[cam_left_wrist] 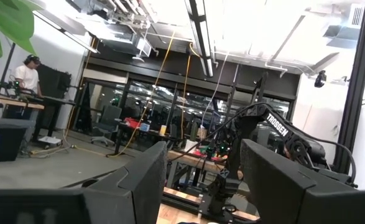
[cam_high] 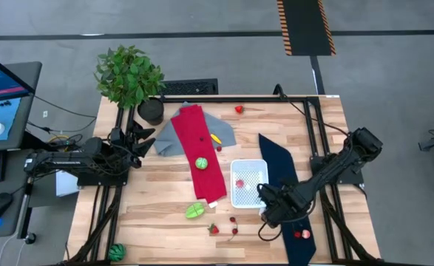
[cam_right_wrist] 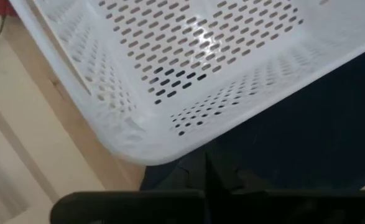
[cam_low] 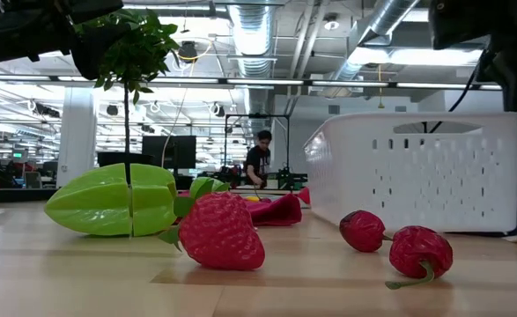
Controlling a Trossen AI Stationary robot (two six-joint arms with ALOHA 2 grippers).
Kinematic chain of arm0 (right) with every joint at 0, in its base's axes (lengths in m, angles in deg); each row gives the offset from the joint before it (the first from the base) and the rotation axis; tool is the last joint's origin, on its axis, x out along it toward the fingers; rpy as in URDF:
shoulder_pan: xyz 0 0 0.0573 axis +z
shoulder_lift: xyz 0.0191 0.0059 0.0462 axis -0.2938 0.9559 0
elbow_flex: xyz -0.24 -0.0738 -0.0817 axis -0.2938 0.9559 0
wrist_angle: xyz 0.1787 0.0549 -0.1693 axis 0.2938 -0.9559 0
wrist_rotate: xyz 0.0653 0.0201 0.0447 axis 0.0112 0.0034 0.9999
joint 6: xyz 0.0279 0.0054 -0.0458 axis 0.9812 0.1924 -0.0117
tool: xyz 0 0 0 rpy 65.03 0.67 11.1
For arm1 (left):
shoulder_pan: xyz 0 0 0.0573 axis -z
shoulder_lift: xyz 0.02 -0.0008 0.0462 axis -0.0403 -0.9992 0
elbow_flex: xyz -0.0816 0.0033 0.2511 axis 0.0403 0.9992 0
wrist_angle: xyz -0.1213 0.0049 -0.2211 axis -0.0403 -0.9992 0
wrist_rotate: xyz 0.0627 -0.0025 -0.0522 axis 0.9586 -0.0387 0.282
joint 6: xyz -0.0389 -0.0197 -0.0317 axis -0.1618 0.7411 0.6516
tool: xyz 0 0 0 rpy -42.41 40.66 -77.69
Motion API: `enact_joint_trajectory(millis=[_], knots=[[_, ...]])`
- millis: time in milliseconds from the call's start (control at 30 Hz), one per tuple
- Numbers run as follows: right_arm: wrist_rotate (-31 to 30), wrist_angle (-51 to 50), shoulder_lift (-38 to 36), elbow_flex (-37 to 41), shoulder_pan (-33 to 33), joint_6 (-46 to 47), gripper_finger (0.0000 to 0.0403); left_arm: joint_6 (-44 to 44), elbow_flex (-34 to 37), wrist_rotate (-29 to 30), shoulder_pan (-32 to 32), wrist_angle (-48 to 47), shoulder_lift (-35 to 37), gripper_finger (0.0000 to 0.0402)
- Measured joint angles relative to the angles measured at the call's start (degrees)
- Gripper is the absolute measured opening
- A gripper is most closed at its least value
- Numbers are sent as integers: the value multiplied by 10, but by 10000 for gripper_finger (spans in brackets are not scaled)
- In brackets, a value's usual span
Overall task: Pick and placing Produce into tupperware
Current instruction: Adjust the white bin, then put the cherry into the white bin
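Red toy strawberry [cam_low: 220, 231] sits closest in the low view on the wooden counter [cam_high: 157, 199], with two small red toy cherries [cam_low: 397, 246] and a green plastic starfruit [cam_low: 117, 201] near it, all outside the white perforated plastic tub [cam_high: 248, 182]. Right end effector [cam_high: 270, 207] is closed and looks empty, just beside the tub's near corner over the navy cloth [cam_high: 283, 177]; left end effector [cam_high: 144, 140] waits partly open by the potted plant [cam_high: 131, 77]. Tub holds one small red piece [cam_high: 239, 183], so sorting looks early; next move probably needs the right arm opening over the red and pink pieces on the navy cloth.
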Motion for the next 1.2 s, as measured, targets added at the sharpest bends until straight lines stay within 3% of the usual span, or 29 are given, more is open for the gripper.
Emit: enact_joint_trajectory(millis=[333, 500, 700, 933, 1200], knots=[[-17, 28, 0, 0, -33, -58, 13, 0, 0, 0, 0, 0, 0, 196], [21, 6, 0, 0, -37, -28, 56, 0, 0, 0, 0, 0, 0, 196], [102, -3, 0, 0, 2, 66, 89, 5, 0, 0, 0, -1, 0, 196], [153, 42, 0, 0, 56, 199, 115, 17, 0, 0, 0, -1, 0, 196], [188, 54, 0, 0, 79, 326, 181, 24, 0, 5, 0, 0, 0, 196]])
